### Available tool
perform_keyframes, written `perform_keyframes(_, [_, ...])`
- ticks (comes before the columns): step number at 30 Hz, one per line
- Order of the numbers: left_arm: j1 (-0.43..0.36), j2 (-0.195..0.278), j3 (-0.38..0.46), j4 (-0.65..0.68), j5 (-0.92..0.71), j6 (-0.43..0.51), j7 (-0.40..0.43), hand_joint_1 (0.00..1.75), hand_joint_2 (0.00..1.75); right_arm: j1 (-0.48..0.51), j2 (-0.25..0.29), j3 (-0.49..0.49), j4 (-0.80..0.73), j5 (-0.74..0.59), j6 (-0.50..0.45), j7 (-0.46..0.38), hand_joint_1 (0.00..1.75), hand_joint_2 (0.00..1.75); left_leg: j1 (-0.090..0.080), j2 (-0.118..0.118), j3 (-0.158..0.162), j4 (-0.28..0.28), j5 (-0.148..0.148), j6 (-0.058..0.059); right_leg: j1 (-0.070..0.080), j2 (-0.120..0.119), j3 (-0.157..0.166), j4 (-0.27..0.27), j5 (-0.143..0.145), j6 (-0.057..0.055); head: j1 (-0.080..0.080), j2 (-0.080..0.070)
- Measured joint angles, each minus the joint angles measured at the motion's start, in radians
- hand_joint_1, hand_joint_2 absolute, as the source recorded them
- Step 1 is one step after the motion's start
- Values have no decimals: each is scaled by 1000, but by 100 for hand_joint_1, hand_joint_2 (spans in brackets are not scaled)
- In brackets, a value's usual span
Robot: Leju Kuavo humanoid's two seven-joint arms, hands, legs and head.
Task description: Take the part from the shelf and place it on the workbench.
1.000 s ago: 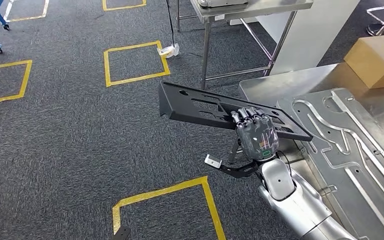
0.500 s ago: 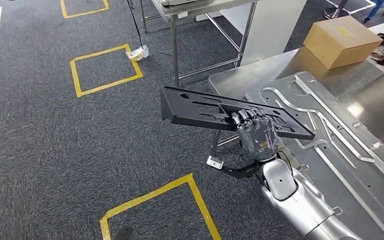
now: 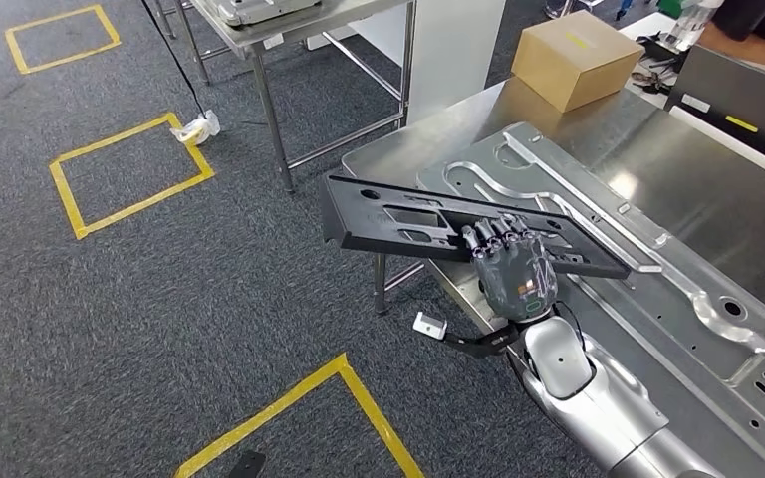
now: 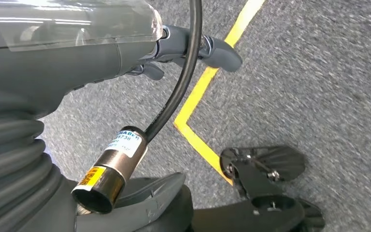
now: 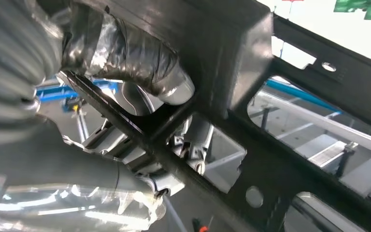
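Nearest you, your right hand grips the black part from beneath, fingers curled over its near long edge. The part's long axis runs left to right, its left end overhanging carpet, its right end above the workbench corner. A pressed metal panel covers most of that surface; bare steel lies beyond it, towards the cardboard box. Your left hand hangs over the floor, open and empty.

The long black slotted plastic part looks matt and smooth. The grey steel counter is shiny, and so is the big pressed silver metal panel. The brown cardboard box looks dull. The grey carpet floor looks rough.
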Motion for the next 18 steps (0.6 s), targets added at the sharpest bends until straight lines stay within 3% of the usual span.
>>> perform_keyframes(1, [-1,0,0,0,0,0,0,0,175,1,-2,0,0,0,0,0,175,175,0,12,2,-5,3,5,-1,-3,-2,0,0,6,0,0])
perform_keyframes(3, [-3,-1,0,0,0,0,0,0,175,1,-6,1,0,0,0,0,175,175,3,35,7,-18,10,16,3,-51,-20,34,-23,15,2,0])
perform_keyframes(5, [-2,-2,0,0,0,0,-1,0,175,-2,-6,1,0,0,0,0,175,175,4,59,9,-24,12,23,3,-115,-71,142,-81,22,4,0])
perform_keyframes(7, [1,-2,0,0,0,0,-1,0,175,1,-6,2,0,0,0,0,175,175,3,84,8,-23,10,25,-2,-134,-133,265,-128,30,5,0])
perform_keyframes(8, [2,-2,0,0,0,0,-1,0,175,3,-6,2,1,0,0,0,175,175,3,97,9,-23,8,24,-5,-137,-146,289,-128,33,4,0])
perform_keyframes(9, [2,-1,0,0,0,0,-1,0,175,4,-6,2,2,0,0,0,175,175,3,109,10,-23,6,23,-8,-140,-140,275,-109,36,5,0])
perform_keyframes(10, [1,-2,0,0,0,0,-1,0,175,4,-6,2,2,0,0,0,175,175,4,121,12,-23,4,20,-10,-148,-114,222,-75,37,4,0])
perform_keyframes(12, [0,-2,0,0,0,0,-1,0,175,1,-6,2,3,0,0,0,175,175,0,141,19,-21,-2,12,-5,-193,-37,75,-11,33,5,0])
perform_keyframes(14, [0,-2,0,0,-1,0,-1,0,175,-3,-6,2,2,0,0,0,175,175,-7,161,26,-20,-10,0,4,-223,0,-4,6,20,2,0])
perform_keyframes(16, [-1,-2,0,0,-2,0,-1,0,175,-3,-7,2,2,0,0,0,175,175,-9,184,32,-21,-17,-11,7,-203,0,-11,3,5,0,0])
perform_keyframes(17, [-2,-2,0,0,-2,0,-1,0,175,-2,-7,2,2,0,0,0,175,175,-7,182,34,-16,-24,-17,6,-190,3,-13,4,-1,0,0])
perform_keyframes(18, [-2,-2,0,0,-3,0,-1,0,175,-3,-8,2,2,0,0,0,175,175,-4,166,29,3,-40,-21,4,-177,5,-16,5,-8,0,0])
